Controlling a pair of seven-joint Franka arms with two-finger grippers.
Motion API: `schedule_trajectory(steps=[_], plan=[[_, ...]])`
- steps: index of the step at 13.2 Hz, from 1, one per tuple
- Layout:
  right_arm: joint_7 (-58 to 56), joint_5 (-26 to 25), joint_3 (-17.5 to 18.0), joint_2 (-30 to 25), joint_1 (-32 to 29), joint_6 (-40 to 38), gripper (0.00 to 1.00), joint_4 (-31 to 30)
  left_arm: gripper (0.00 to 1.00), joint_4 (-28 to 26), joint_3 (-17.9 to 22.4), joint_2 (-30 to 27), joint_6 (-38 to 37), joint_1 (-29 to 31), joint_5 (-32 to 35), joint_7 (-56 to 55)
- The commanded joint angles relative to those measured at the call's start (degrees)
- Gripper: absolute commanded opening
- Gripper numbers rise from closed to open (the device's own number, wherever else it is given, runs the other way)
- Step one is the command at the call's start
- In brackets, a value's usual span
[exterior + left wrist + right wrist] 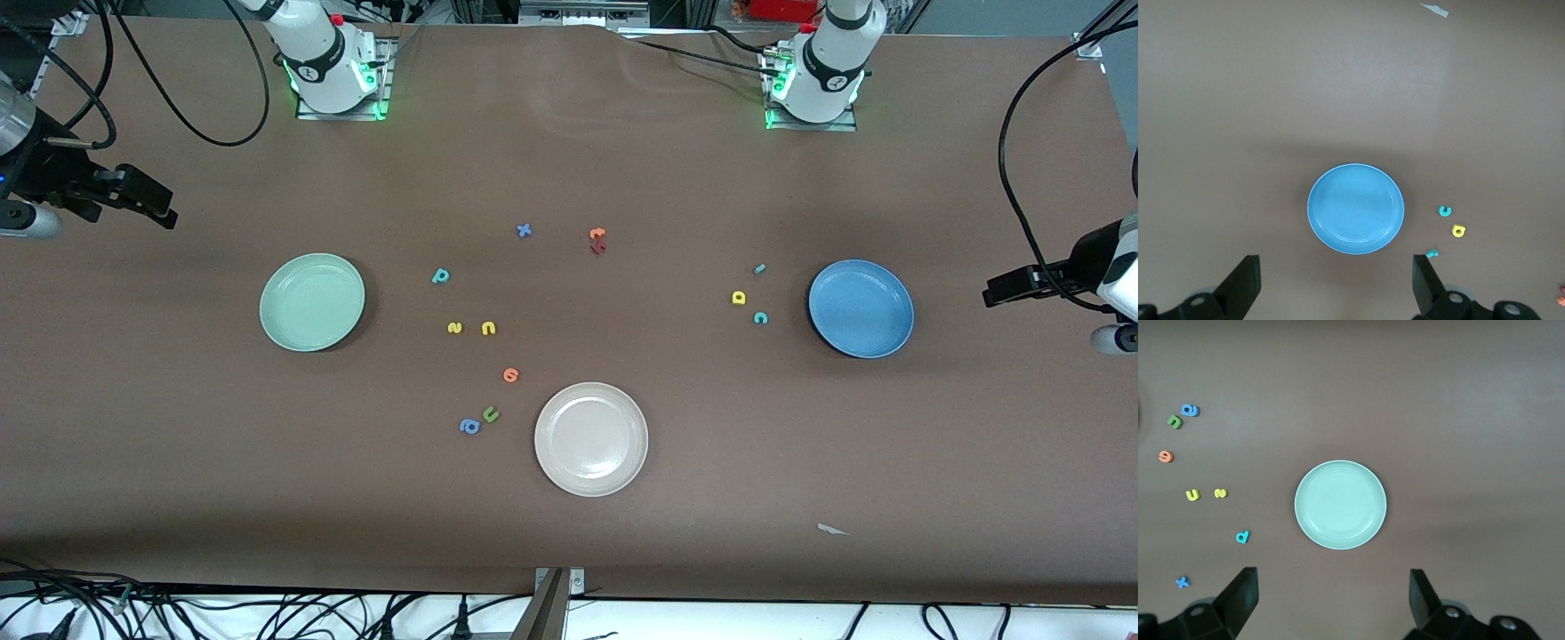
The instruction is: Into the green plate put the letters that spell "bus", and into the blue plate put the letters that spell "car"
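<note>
Nothing sorted yet. My left gripper [1335, 287] hangs wide over the blue plate [1355, 209], right gripper [1331, 603] wide over the green plate [1340, 505]. Next: drop onto the cyan b [440, 276].

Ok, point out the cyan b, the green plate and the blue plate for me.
cyan b [440, 276], front view, middle of the letter.
green plate [312, 302], front view, bare middle of the dish.
blue plate [861, 308], front view, bare middle of the dish.

Round mint-green plate [312, 302] and round blue plate [861, 308] sit empty; cyan "b" [441, 276], orange "s" [455, 328], yellow "u" [488, 329] lie near the green; yellow "a" [739, 298], cyan "c" [761, 317], teal "r" [759, 268] beside the blue.
</note>
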Motion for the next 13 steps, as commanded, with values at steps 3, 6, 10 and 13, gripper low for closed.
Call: schedule_trajectory(steps=[3, 6, 10, 13], plan=[[0.4, 0.5, 0.1, -0.5, -0.2, -0.4, 1.00, 0.0, 1.00, -0.2, -0.2, -0.3, -0.5, 0.1, 0.9, 1.1], [0.4, 0.5, 0.1, -0.5, -0.2, -0.4, 1.00, 0.0, 1.00, -0.2, -0.2, -0.3, -0.5, 0.1, 0.9, 1.1], [0.7, 0.7, 0.1, -0.5, -0.2, -1.7, 1.00, 0.0, 1.00, -0.2, -0.2, -0.3, -0.5, 0.1, 0.9, 1.1], [0.7, 0.6, 0.1, -0.5, -0.2, -1.8, 1.00, 0.0, 1.00, -0.2, -0.2, -0.3, -0.5, 0.1, 0.9, 1.1]])
